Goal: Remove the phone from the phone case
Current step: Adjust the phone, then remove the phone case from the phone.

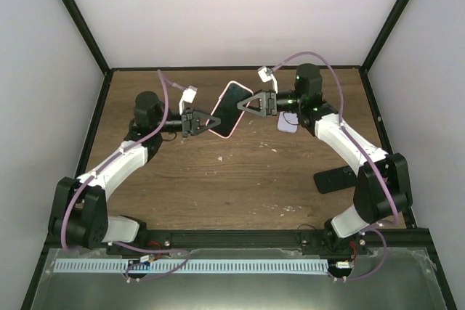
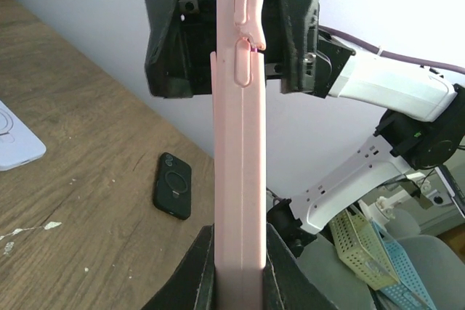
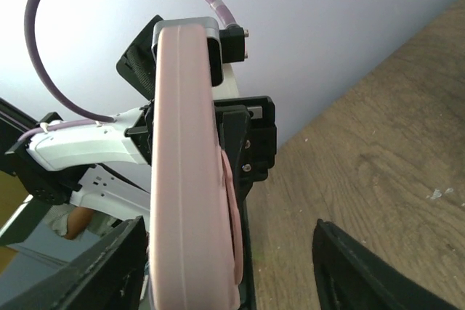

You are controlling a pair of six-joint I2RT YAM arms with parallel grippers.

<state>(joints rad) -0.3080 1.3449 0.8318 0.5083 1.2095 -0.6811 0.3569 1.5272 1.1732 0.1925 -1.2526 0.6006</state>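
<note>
The phone [image 1: 231,107], in its pink case [image 2: 240,179], is held above the far middle of the table [image 1: 240,179]. The left gripper [image 1: 207,123] is clamped tight on the case's left end. The right gripper [image 1: 245,104] straddles the right end with its jaws spread wider than the case, seemingly touching one side only.

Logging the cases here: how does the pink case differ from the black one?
The pink case is held in the air by the left gripper; the black case lies flat on the table, untouched. The pink case is pale, the black case dark. Both are rounded rectangles.
</note>
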